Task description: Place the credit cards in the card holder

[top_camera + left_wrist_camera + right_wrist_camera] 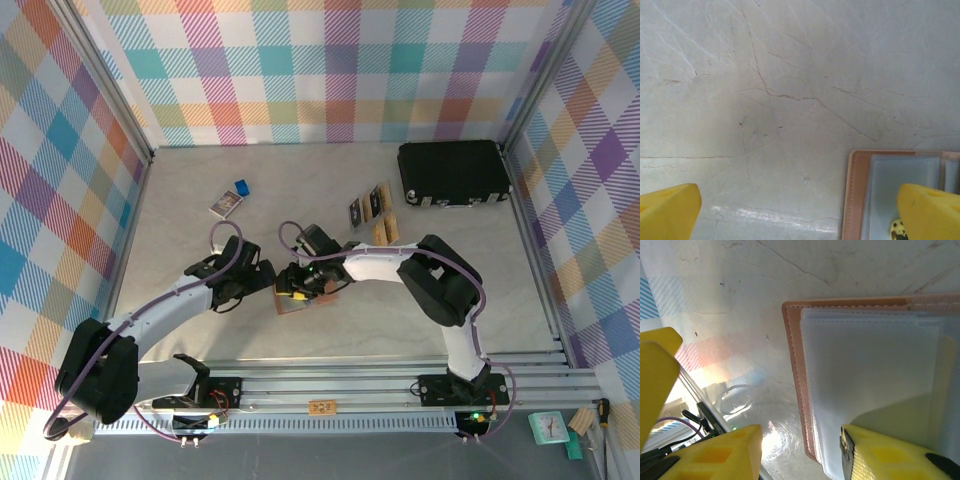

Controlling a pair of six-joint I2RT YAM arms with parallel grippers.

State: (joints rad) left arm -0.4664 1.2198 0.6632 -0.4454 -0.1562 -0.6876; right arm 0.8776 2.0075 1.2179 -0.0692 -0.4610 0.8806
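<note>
Overhead, both arms reach inward to the middle of the table (200, 330). The left gripper (268, 284) and the right gripper (300, 287) sit just beside each other there, over the card holder (296, 305), a tan-brown patch lying flat and mostly hidden under them. The credit cards (373, 204) lie loose farther back and to the right, well apart from the holder: three dark ones in a slanted row and two tan ones just in front of them. A black case (452, 172) lies along the back right edge, and a small printed box (226, 204) lies at the back left with a tiny blue object (241, 187) just behind it. From the left wrist, the left gripper (800, 215) stands spread wide with nothing between its yellow fingertips (667, 210). One tip hangs above bare marble-patterned table (765, 100) and the other above the card holder (857, 195), which lies open at the lower right, its leather border framing clear sleeves (900, 175). From the right wrist, the right gripper (800, 455) has its jaws partway apart with no card in them. The near corner of the open card holder (796, 380) lies in the gap, and one yellow fingertip (890, 455) sits over the clear sleeves (870, 365), though whether it presses on them I cannot tell.
</note>
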